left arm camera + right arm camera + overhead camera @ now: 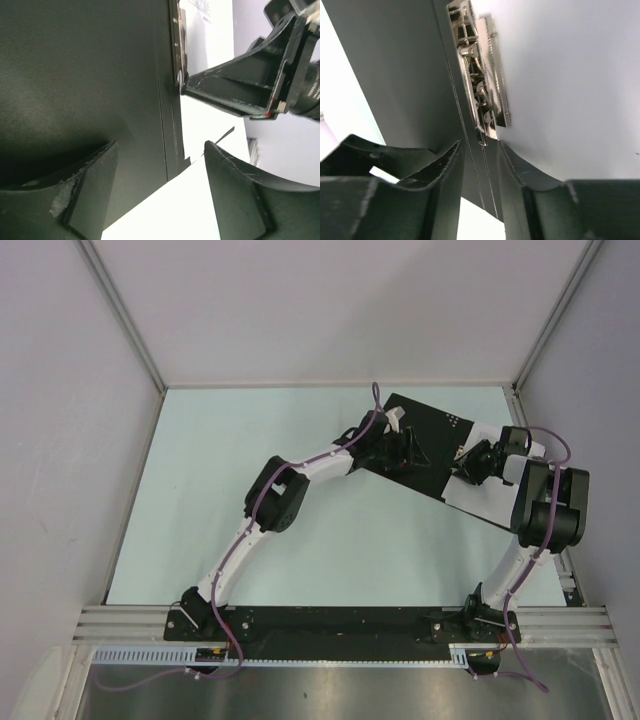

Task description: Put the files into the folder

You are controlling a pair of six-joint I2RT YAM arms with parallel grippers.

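Clip (480,75) runs straight away from my right gripper (480,147), its near end between part-open, empty jaws. My left gripper (160,150) gapes empty beside the clip, over the folder (75,75).

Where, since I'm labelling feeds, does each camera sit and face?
Top external: above, behind the bases, facing down at the table; both arms, left gripper and right gripper over the folder.
Left wrist: on the left arm, facing the folder's black inside and a white sheet; own fingers show.
Right wrist: on the right arm, facing the metal clip; own fingers show.
Wrist views share clip and sheet.
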